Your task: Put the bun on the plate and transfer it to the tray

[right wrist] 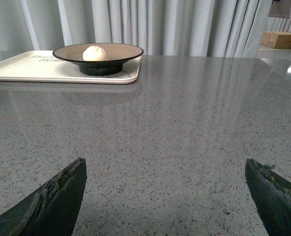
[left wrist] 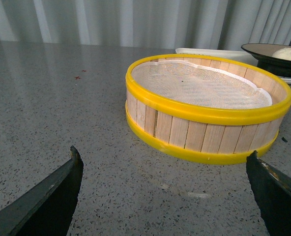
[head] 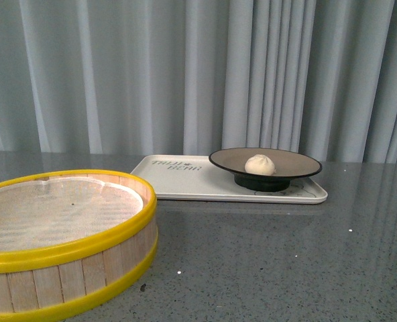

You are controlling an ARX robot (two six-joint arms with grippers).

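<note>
The cream-white bun (head: 259,164) lies on the grey-brown plate (head: 292,161) with a black rim. The plate stands on the right part of the cream tray (head: 178,186), at the back of the table. The bun (right wrist: 94,53), plate (right wrist: 121,50) and tray (right wrist: 27,71) also show far off in the right wrist view. In the left wrist view the bun (left wrist: 286,53) and plate (left wrist: 261,50) sit behind the steamer basket. My left gripper (left wrist: 165,162) is open and empty over bare table. My right gripper (right wrist: 165,167) is open and empty, far from the tray. Neither arm shows in the front view.
A yellow-rimmed wooden steamer basket (head: 71,248) with a white liner stands at the front left, close to my left gripper (left wrist: 204,113). Grey speckled table (head: 286,261) spreads in front of the tray. Grey curtains hang behind. A cardboard box (right wrist: 279,39) sits far off.
</note>
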